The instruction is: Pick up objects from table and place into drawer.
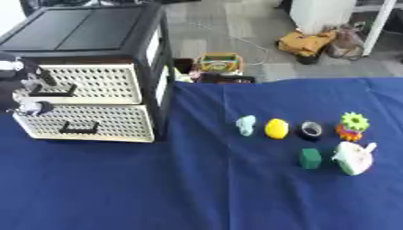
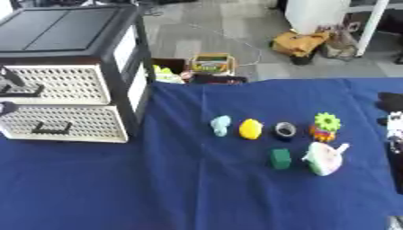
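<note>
At the left edge of the frame the left hand [image 1: 24, 87] sits against the front of the drawer unit [image 1: 87, 31], its fingers by the black handle [image 1: 53, 92] of the top drawer [image 1: 94, 83], which looks closed or barely started. The handle's long axis runs across the drawer face, so the likely pull is straight toward the camera. Whether the fingers are hooked round the handle or only resting near it I cannot tell.

The objects wait well apart, in the centre right of the blue tablecloth [image 1: 197, 188]: a pale teal figure [image 1: 246, 125], a yellow lemon [image 1: 276, 128], a tape roll [image 1: 311, 130], a green gear toy [image 1: 353, 126], a green block [image 1: 310, 158] and a white-and-green toy [image 1: 352, 157].

The right hand [image 2: 392, 119] is nearer them, at the right edge of the right eye view; its fingers cannot be made out
</note>
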